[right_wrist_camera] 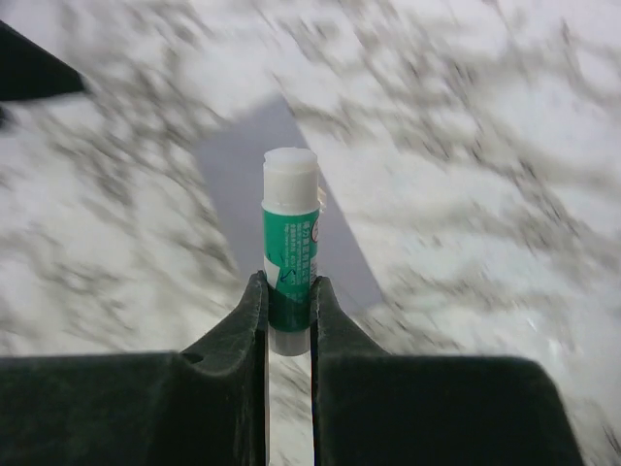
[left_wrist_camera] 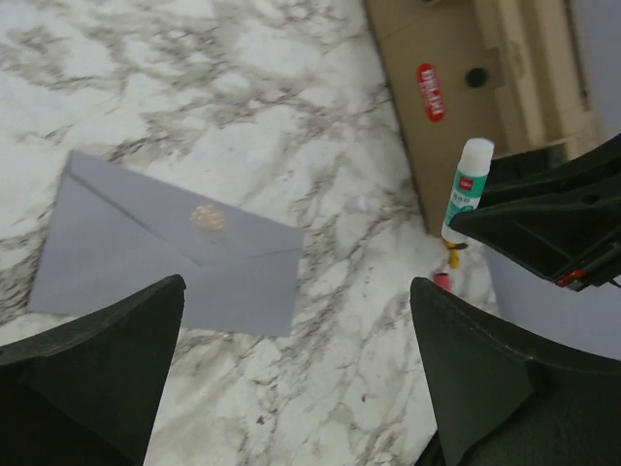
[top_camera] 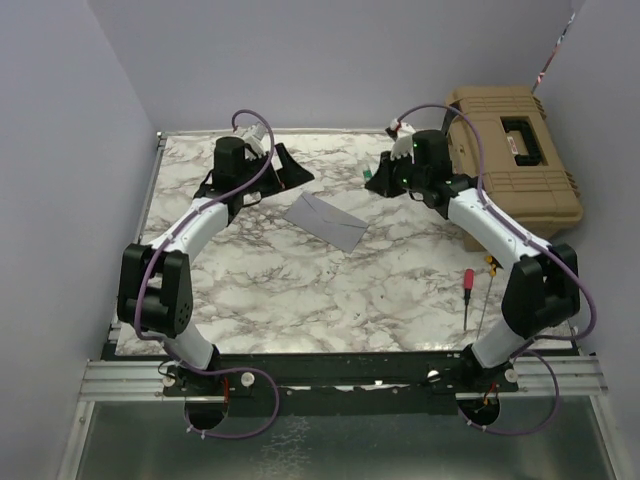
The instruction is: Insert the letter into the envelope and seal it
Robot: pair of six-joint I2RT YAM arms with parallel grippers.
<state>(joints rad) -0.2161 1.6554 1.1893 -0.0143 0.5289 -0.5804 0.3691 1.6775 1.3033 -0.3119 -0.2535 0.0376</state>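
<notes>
The grey-lavender envelope (top_camera: pixel 327 220) lies flat on the marble table with its flap folded down and a small gold mark at the flap tip; it also shows in the left wrist view (left_wrist_camera: pixel 165 257) and, blurred, in the right wrist view (right_wrist_camera: pixel 233 175). The tan letter is not in view. My left gripper (top_camera: pixel 285 165) (left_wrist_camera: pixel 296 291) is open and empty, hovering just left of the envelope. My right gripper (top_camera: pixel 385 180) (right_wrist_camera: pixel 288 282) is shut on a green-and-white glue stick (right_wrist_camera: pixel 290 243) (left_wrist_camera: pixel 468 189), held capped above the table to the right of the envelope.
A tan hard case (top_camera: pixel 515 150) (left_wrist_camera: pixel 456 78) stands at the back right. A red-handled screwdriver (top_camera: pixel 466 295) and a yellow-handled tool (top_camera: pixel 490 265) lie near the right arm. Walls close in the left and back sides.
</notes>
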